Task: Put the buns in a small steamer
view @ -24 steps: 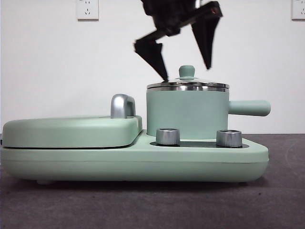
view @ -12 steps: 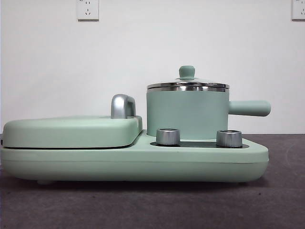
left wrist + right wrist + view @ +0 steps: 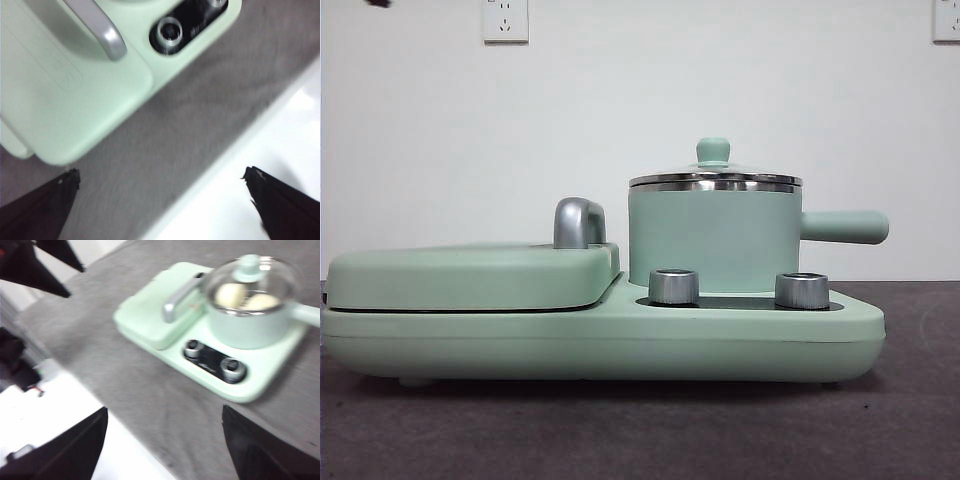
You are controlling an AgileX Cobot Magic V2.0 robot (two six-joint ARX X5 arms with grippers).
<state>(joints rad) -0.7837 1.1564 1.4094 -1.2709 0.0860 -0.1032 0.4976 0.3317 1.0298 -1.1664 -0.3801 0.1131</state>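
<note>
Mint green cylindrical steamer pot (image 3: 715,235) upright, straight handle pointing rightward; two pale, blurred buns (image 3: 245,297) apparently inside under glass lid (image 3: 250,282). Left gripper (image 3: 160,200) spread, empty; right gripper (image 3: 165,440) likewise.

No text, brand or number can be read anywhere. On the griddle lid (image 3: 65,90), beside its chrome handle (image 3: 102,32), there is a faint embossed rectangular mark with what may be characters, too blurred to make out. The black control panel (image 3: 214,360) around the knobs shows pale smudges that could be printing, also unreadable.
</note>
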